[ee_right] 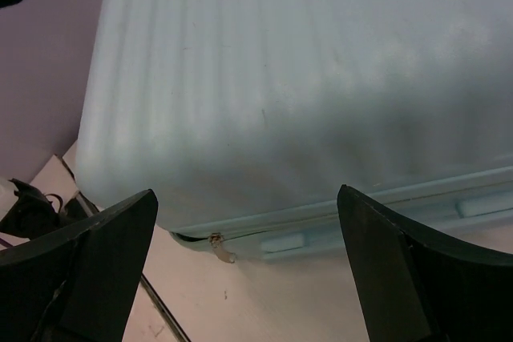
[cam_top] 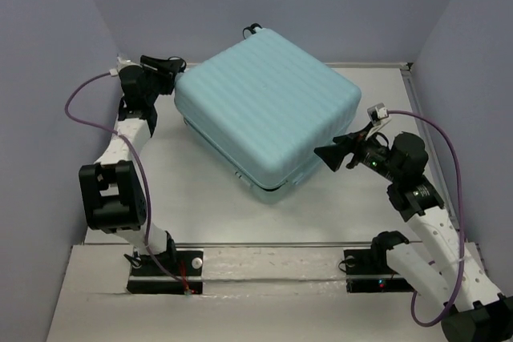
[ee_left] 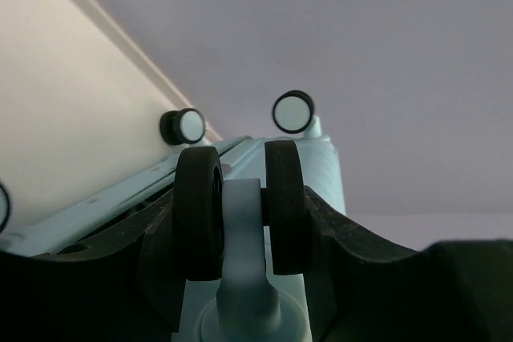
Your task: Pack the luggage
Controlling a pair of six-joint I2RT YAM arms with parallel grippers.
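The luggage (cam_top: 264, 106) is a pale aqua ribbed hard-shell suitcase lying flat and closed in the middle of the table. My left gripper (cam_top: 170, 70) is at its far left corner. In the left wrist view the left gripper (ee_left: 240, 198) is closed around a black double caster wheel (ee_left: 284, 206) on its aqua stem. My right gripper (cam_top: 331, 155) is open and empty, just off the suitcase's near right side. In the right wrist view my right gripper (ee_right: 247, 194) faces the shell (ee_right: 304, 78). A small zipper pull (ee_right: 221, 250) hangs at the seam beside a short open gap.
Two more black-and-white casters (ee_left: 183, 126) (ee_left: 293, 111) show past the held one. Another caster (cam_top: 252, 30) sticks out at the suitcase's far edge. Lilac walls close in the white table (cam_top: 200, 190) on three sides. A purple cable (cam_top: 84, 110) loops off the left arm.
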